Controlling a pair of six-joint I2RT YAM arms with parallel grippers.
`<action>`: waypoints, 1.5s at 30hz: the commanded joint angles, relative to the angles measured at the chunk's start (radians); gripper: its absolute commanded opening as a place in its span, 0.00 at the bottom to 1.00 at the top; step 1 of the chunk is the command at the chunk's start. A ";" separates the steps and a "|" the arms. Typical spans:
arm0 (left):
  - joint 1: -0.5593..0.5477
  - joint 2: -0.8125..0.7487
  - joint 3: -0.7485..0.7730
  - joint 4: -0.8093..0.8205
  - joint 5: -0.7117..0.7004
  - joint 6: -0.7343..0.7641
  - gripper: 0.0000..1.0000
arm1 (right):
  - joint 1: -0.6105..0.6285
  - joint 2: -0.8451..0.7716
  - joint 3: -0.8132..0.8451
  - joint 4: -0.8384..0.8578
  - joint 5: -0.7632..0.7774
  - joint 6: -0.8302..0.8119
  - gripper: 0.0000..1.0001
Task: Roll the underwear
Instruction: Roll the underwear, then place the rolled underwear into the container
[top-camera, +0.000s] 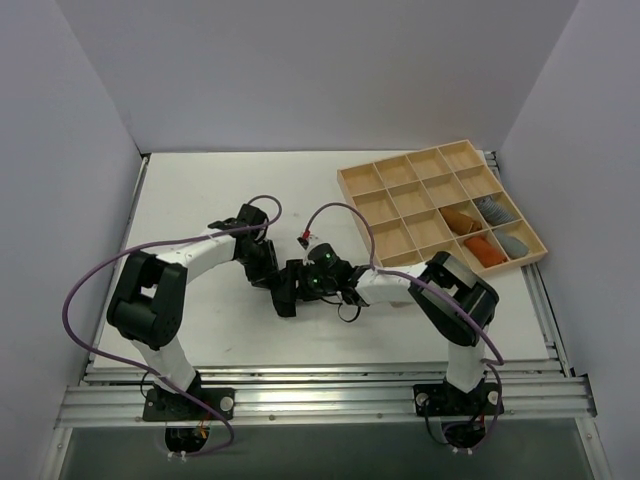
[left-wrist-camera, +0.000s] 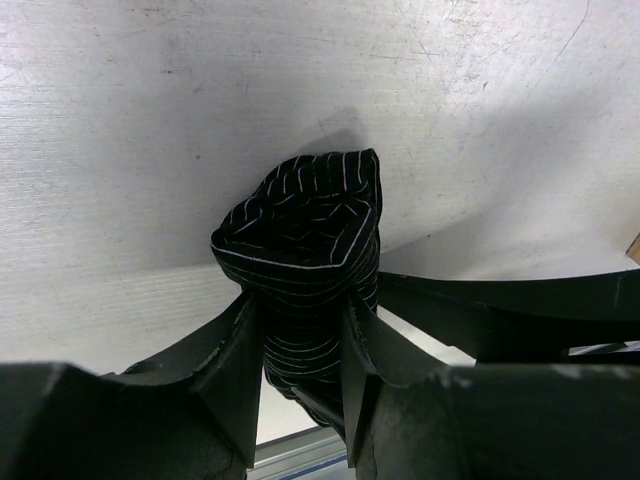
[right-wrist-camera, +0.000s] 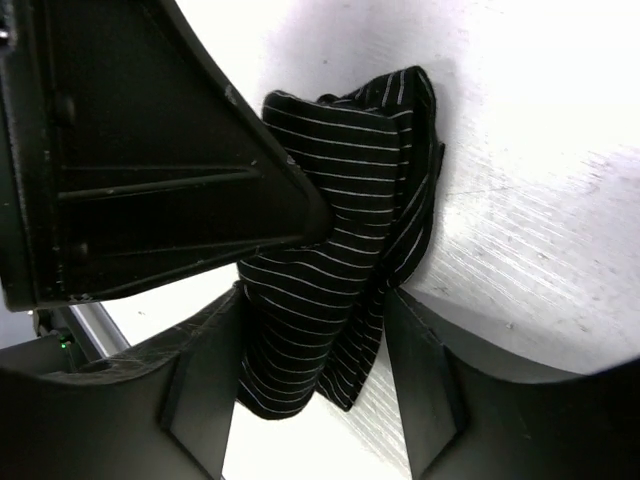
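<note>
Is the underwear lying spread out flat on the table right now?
No, the underwear is bunched into a tall lump, pinched on both sides by the left gripper.

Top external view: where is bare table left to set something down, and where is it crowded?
Free: the table between the back wall and the left arm, and the near strip along the rail. Crowded: the centre, where the left gripper and the right gripper flank the underwear, and the far right, taken by the tray.
</note>
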 joint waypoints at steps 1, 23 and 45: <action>-0.028 0.070 -0.049 -0.022 -0.126 0.006 0.26 | -0.011 0.054 -0.061 -0.104 0.047 -0.009 0.49; 0.066 -0.077 0.113 -0.175 -0.019 -0.054 0.58 | -0.018 -0.108 -0.152 -0.175 0.038 -0.107 0.00; 0.199 -0.054 0.199 -0.286 0.081 0.074 0.59 | -0.064 -0.413 -0.107 -0.334 0.055 -0.140 0.00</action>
